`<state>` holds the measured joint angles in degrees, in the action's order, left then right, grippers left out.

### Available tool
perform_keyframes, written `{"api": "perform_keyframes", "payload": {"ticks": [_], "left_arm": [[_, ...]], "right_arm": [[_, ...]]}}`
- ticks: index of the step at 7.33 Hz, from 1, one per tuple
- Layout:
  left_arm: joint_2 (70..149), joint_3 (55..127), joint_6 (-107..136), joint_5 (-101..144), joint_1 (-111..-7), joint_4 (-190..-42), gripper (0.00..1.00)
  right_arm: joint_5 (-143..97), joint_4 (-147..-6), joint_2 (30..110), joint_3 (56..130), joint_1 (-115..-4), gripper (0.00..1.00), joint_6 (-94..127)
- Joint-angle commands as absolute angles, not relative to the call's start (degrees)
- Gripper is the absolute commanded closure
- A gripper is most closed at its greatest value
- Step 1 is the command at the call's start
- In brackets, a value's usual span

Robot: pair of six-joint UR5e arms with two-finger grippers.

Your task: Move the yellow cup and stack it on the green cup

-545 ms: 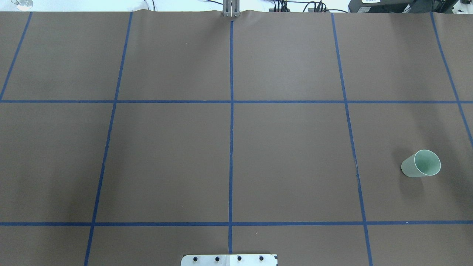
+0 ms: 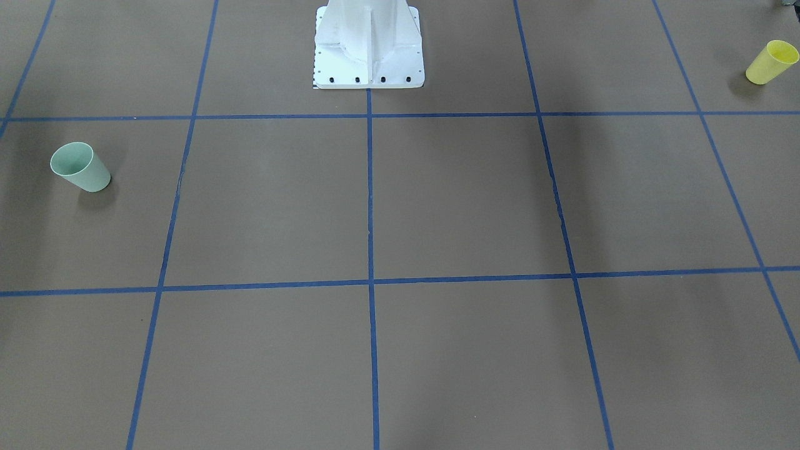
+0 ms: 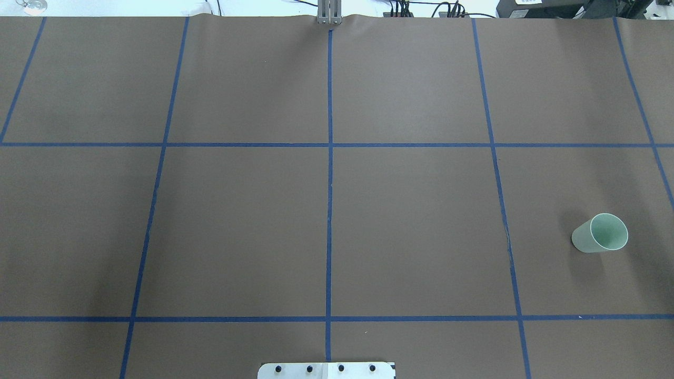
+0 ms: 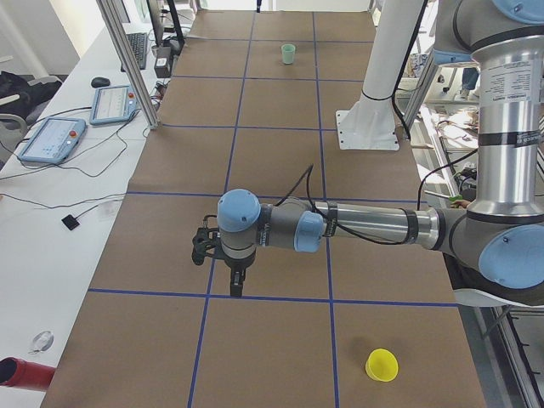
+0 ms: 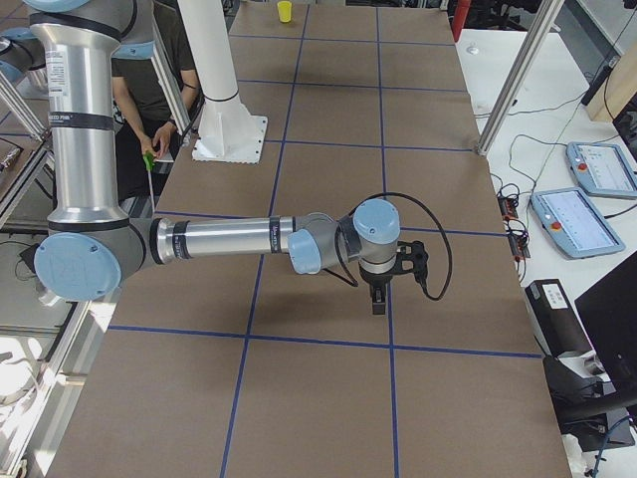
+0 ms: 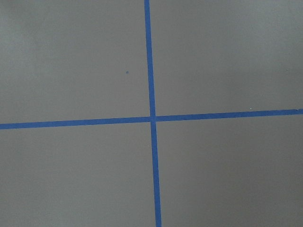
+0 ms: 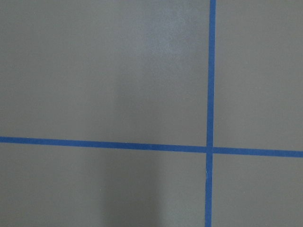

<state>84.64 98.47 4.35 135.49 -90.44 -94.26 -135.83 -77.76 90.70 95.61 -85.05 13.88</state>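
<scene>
yellow cup (image 2: 771, 62) and green cup (image 2: 81, 167) sit at opposite ends of the counter (image 2: 462, 200), suggesting a handover; left hand (image 4: 235, 287), right hand (image 5: 378, 305): cannot tell if open.

Even, bright overhead light; soft shadows, all views sharp.

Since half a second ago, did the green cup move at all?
No. The green cup sits in the same spot, just as far right of the blue tape line.
</scene>
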Motion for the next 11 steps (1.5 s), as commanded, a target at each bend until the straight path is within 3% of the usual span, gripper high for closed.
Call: {"api": "perform_keyframes", "payload": {"ticks": [1,5,8,11], "left_arm": [[83.6,98.3,4.2,135.6,-90.3,-94.6,0.00],[83.5,98.6,4.5,139.4,-87.8,-95.4,0.00],[83.5,99.1,4.9,138.9,-80.1,-99.8,0.00],[80.4,99.0,16.2,136.0,-79.1,-99.8,0.00]], "right_arm": [[-136.1,-77.6,91.1,96.1,-85.0,0.00,14.1],[-136.0,-76.9,89.8,95.9,-81.1,0.00,14.1],[-135.9,-72.8,89.7,95.8,-79.5,0.00,14.1],[-135.9,-71.2,89.7,95.4,-79.3,0.00,17.2]]}}
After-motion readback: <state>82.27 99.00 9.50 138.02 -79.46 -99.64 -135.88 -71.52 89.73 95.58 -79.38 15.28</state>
